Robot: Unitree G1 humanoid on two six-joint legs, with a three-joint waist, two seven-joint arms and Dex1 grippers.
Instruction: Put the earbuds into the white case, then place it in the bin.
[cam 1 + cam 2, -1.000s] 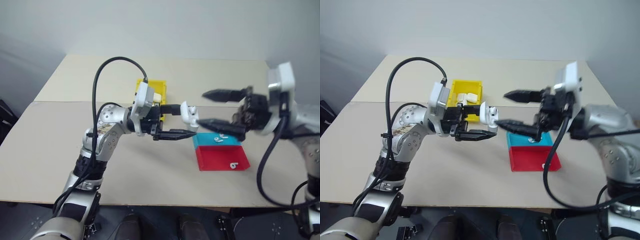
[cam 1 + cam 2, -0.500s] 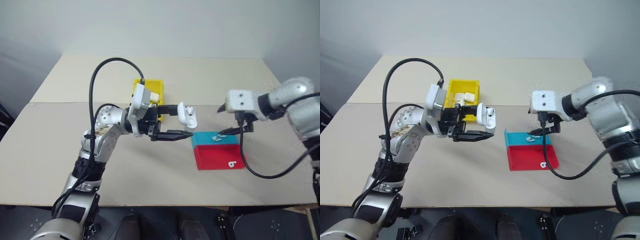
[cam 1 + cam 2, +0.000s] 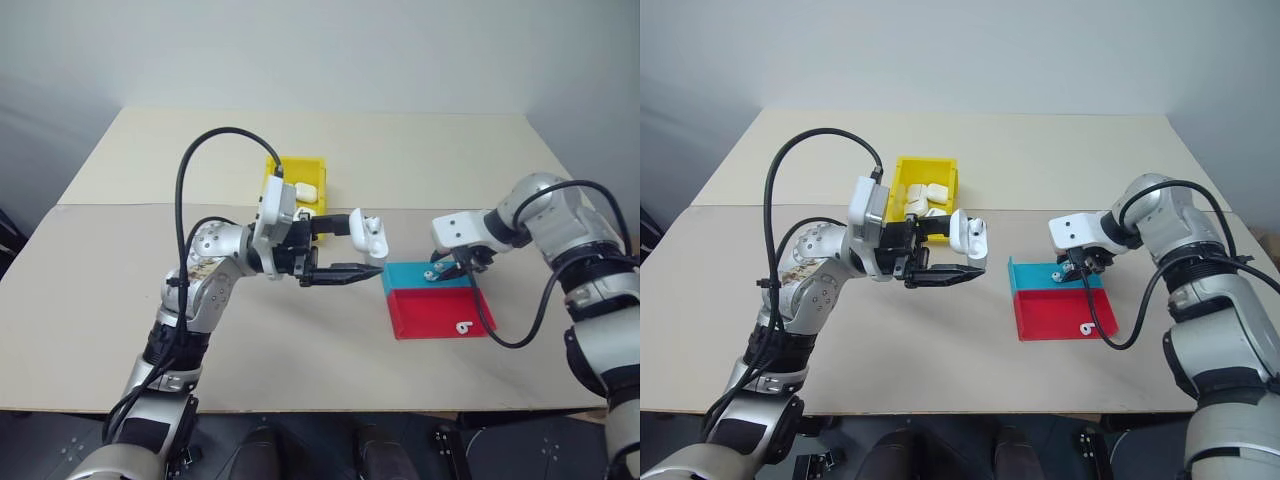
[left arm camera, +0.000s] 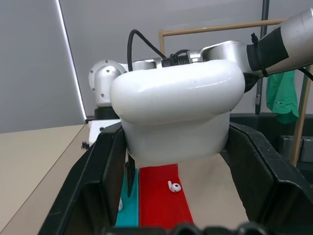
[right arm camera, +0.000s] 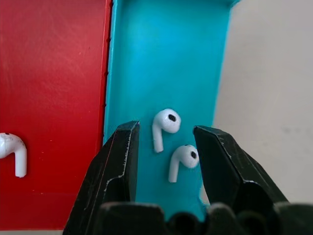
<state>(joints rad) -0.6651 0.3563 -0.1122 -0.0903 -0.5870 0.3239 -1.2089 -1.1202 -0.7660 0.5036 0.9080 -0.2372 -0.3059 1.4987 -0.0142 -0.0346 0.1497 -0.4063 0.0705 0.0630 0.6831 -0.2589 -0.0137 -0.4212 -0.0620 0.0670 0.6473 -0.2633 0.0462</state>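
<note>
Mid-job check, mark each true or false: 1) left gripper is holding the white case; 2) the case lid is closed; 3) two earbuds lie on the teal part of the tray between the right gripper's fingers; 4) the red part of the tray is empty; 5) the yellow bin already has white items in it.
1) True: the left gripper is shut on the white case, held above the table.
2) False: its lid stands flipped open.
3) True: the right gripper is down over the tray, two earbuds on the teal part between its open fingers.
4) False: one earbud lies on the red part.
5) True: the bin holds white items.
</note>
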